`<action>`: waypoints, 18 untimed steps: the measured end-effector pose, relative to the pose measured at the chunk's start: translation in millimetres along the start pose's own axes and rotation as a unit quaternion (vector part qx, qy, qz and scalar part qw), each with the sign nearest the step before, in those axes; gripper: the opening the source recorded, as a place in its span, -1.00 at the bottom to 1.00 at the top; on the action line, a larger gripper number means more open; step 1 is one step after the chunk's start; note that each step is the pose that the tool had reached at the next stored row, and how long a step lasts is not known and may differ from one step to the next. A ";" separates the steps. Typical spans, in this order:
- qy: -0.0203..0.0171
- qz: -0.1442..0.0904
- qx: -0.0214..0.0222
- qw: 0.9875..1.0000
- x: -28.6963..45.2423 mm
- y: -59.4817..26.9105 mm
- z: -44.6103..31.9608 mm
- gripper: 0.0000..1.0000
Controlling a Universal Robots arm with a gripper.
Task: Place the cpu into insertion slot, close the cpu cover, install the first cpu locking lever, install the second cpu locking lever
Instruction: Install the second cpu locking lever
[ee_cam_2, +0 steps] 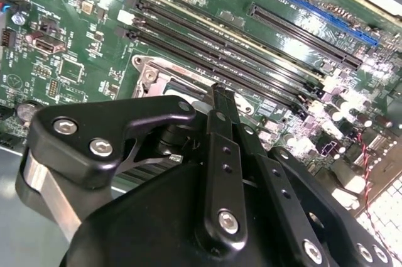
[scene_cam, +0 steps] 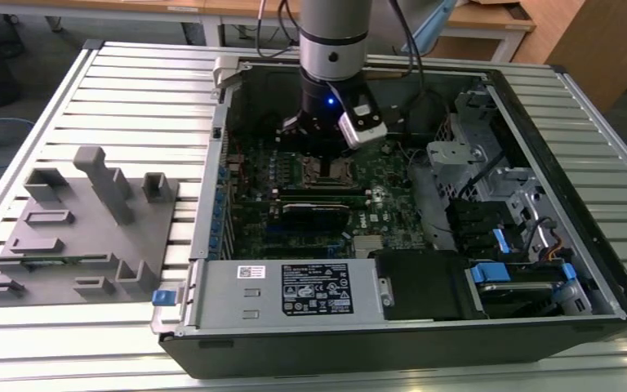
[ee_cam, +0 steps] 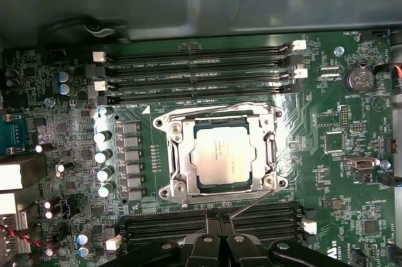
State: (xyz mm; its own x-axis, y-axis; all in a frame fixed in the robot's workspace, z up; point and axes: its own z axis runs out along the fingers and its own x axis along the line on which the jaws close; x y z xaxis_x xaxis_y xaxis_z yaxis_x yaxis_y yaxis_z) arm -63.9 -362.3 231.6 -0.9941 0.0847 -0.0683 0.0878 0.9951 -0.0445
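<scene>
The cpu (ee_cam: 223, 154), a dull silver square, lies in the socket on the green motherboard. The cpu cover (ee_cam: 179, 154), a silvery frame, lies flat around it. One thin wire locking lever (ee_cam: 254, 204) slants away from the socket's corner, and its free end meets my gripper's (ee_cam: 218, 217) black fingertips. A second wire lever (ee_cam: 213, 108) runs along the socket's opposite edge. My gripper (ee_cam_2: 217, 91) is shut, its fingers pressed together just beside the socket frame (ee_cam_2: 154, 69). The lever end is not pinched. In the exterior view the arm (scene_cam: 330, 49) reaches down into the open case over the socket (scene_cam: 322, 170).
Black memory slots (ee_cam: 201, 66) flank the socket on both sides. A row of capacitors (ee_cam: 103, 154) stands beside it. The case walls, power supply (scene_cam: 291, 290) and drive cage (scene_cam: 509, 212) enclose the board. A grey fixture (scene_cam: 85, 229) sits on the slatted table at the exterior view's left.
</scene>
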 end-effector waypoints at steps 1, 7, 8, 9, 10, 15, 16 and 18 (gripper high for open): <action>0.000 0.000 0.000 1.000 0.5 0.0 0.4 -0.79; 0.000 0.000 0.000 1.000 0.9 -0.1 0.8 -0.79; -0.001 0.000 0.000 1.000 1.5 -0.2 0.9 -0.79; -0.001 0.000 0.000 1.000 2.2 -0.3 0.9 -0.79; -0.002 0.000 0.000 1.000 3.0 -0.5 0.9 -0.79; -0.002 0.000 0.000 1.000 5.6 -1.0 1.8 -0.79; -0.002 0.000 0.000 1.000 5.5 -1.8 1.8 -0.79; -0.002 0.000 0.000 1.000 5.4 -3.9 1.9 -0.79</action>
State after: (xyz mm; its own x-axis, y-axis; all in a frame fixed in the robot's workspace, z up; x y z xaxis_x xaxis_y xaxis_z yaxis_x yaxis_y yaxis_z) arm -69.6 -365.8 229.4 -0.9938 0.0846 -0.0725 0.0880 0.9951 -0.0448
